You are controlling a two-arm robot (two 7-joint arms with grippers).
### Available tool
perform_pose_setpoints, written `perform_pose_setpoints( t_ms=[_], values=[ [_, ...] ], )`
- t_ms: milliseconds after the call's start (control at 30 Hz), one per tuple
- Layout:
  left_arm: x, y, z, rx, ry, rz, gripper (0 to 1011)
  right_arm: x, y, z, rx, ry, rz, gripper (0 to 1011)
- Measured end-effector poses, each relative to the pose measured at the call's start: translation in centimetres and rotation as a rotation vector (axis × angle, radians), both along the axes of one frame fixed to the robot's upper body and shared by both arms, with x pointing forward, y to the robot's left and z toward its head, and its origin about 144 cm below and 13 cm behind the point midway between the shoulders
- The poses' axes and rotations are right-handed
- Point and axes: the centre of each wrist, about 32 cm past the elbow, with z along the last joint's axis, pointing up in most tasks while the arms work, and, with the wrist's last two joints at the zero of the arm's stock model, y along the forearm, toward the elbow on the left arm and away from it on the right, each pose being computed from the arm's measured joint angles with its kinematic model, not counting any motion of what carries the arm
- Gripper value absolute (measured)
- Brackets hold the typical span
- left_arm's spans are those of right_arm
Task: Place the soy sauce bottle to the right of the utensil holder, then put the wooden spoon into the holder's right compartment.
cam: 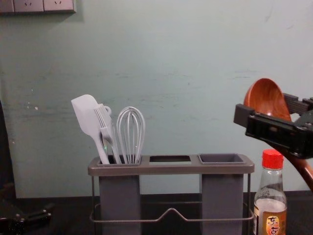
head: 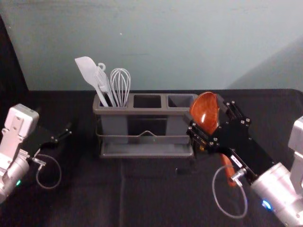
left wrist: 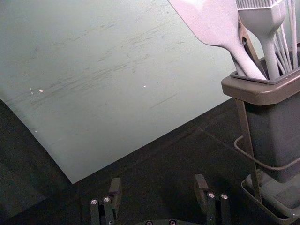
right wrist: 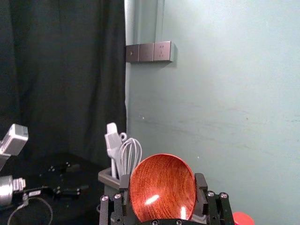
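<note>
Presently | wooden spoon: likely light, stiff, slick; hold on bowl | my right gripper: clamped on it, right of utensil holder | left gripper: idle, wide, holder's left

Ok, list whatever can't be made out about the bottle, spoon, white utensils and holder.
- Soy sauce bottle: base, cut off by the chest view's lower edge.
- Wooden spoon: middle of the handle, head view, behind the right gripper.
- Spatula and whisk: lower ends, chest view, hidden by the left compartment.
- Right compartment: floor, chest view, hidden by its front wall.
</note>
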Motion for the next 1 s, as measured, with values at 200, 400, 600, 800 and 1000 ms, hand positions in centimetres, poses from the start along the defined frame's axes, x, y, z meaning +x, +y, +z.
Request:
perform_pose_setpoints(
  t_ms=[200,400,600,800,1000],
  values=[
    [0.0,0.0,0.0,0.000,0.000,0.000,1011,2.1,0.5,-0.1,0.040,-0.007,0.011,838],
    [0.0,0.0,0.0,0.000,0.000,0.000,1011,5.3,1.0,0.9,0.053,-0.032,0.048,838],
    [0.0,0.0,0.0,0.000,0.000,0.000,1011,9.2,1.6,2.7,0.063,-0.079,0.097,838],
    [0.0,0.0,0.0,0.000,0.000,0.000,1011,12.0,2.2,4.0,0.091,-0.116,0.132,838],
    [0.0,0.0,0.0,0.000,0.000,0.000,1011,14.3,2.9,4.7,0.128,-0.149,0.155,838]
  ],
)
